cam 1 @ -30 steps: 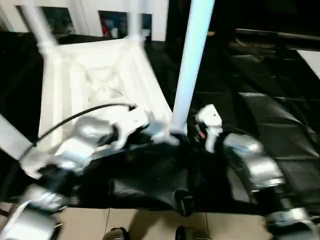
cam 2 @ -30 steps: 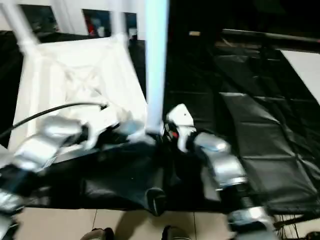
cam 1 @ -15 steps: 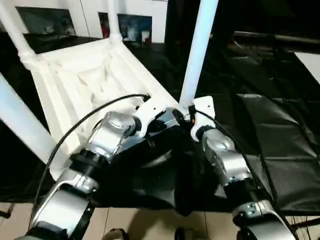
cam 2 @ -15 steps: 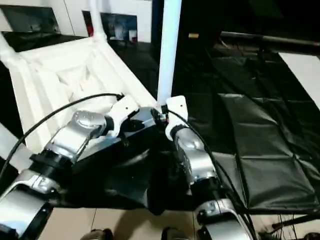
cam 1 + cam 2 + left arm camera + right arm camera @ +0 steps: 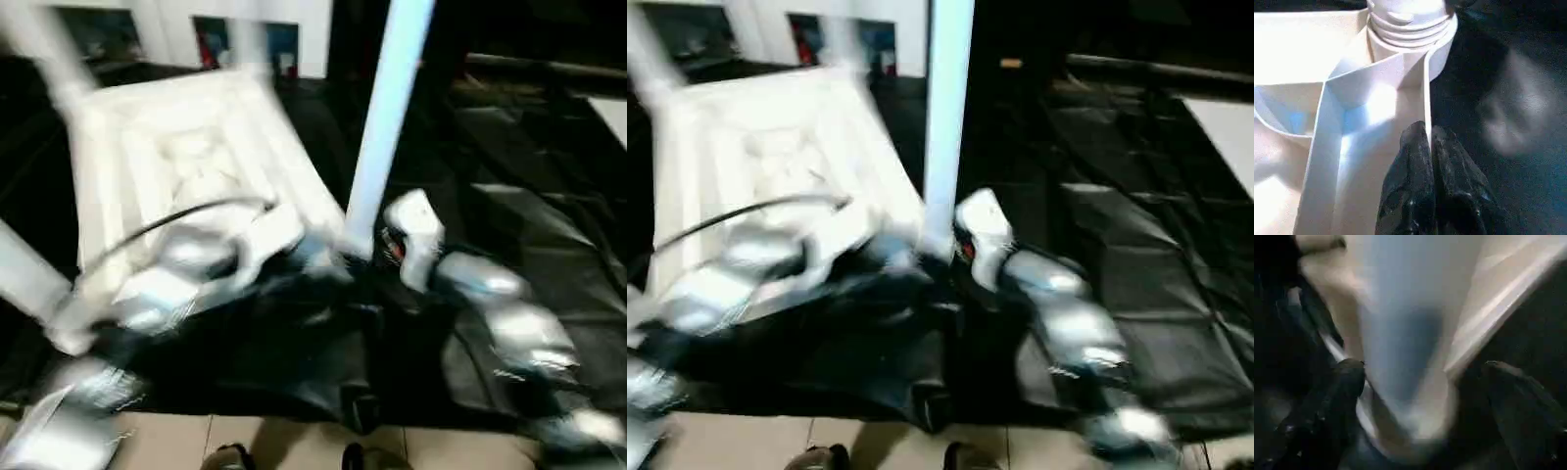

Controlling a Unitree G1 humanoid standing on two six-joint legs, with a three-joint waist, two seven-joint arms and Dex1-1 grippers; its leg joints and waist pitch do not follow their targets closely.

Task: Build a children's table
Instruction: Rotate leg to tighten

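While I watch the near leg:
Right hand [image 5: 1420,382]: spread wider than before around leg [image 5: 384,127], releasing.
Left hand [image 5: 1431,161]: pressed together on table rib [image 5: 1426,93].
Meaning: leg looks seated.

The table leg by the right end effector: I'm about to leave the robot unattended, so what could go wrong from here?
1. The right end effector stands open around the leg, so nothing grips it; if it isn't fully seated in its corner socket, it may tilt or drop out.
2. The left end effector, shut, rests on a thin rib of the tabletop; it could slip off.
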